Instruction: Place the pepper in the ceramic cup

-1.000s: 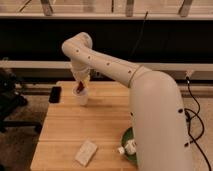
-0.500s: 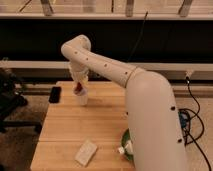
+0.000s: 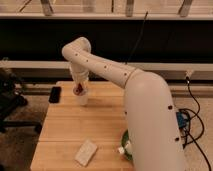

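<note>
Gripper [image 3: 80, 84] hung straight down over the cup [image 3: 81, 98] at the far left of the table [image 3: 65, 131], wrist pointing at the cup mouth. Pepper [image 3: 79, 90] showed as a dark red spot right at the rim, under the gripper tip. I could not tell whether the gripper was clamped on it or had let go, because the wrist hid that part. I also could not tell if the pepper's lower end was already inside the cup or just above it.

I judged this as the drop step, near the end of the task. To do it well I would keep the pepper centred over the mouth and hold it close to upright, so the tip goes in first. The cup looked about as wide as the pepper is long, so a sideways pepper could bridge the rim. I would release low and lift straight up, because a sideways pull-out could knock the light cup over.

Containers: the cup stood upright, and I saw nothing in it apart from the pepper at the rim. The plate [image 3: 125, 145] at the near right edge was mostly hidden behind the arm, with something small and white [image 3: 121, 149] at its edge.

Also on the table: a dark phone [image 3: 55, 94] left of the cup and a flat white packet [image 3: 86, 152] near the front.
</note>
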